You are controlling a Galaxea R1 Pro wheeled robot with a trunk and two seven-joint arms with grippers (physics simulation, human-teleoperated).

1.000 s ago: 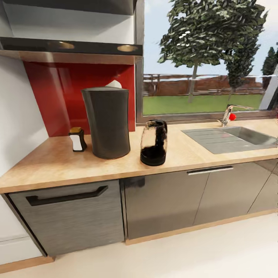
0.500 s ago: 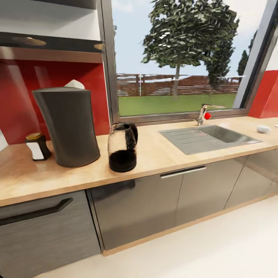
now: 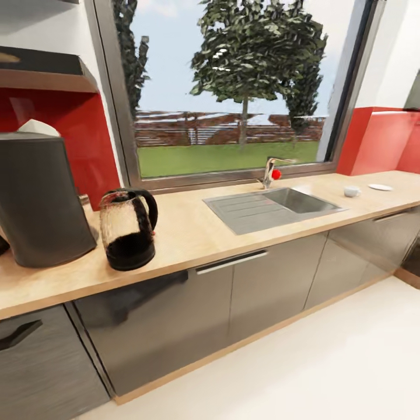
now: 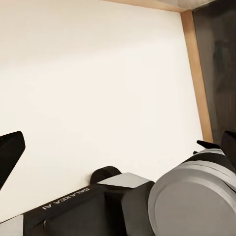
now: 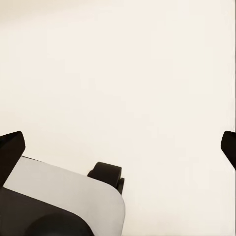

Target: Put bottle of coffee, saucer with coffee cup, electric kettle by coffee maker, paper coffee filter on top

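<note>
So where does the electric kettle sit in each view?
Head view: electric kettle stands on the countertop, just right of the coffee maker.
Left wrist view: camera faces the pale floor and the wooden plinth.
Right wrist view: camera faces the floor.
Shared landmark: the floor.

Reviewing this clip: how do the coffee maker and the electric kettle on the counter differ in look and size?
The coffee maker is opaque matte dark grey; the electric kettle has a see-through body with a black base. The coffee maker stands taller and wider. The kettle has a looped black handle; the coffee maker carries something white on top. Both stand upright on the wooden countertop.
</note>
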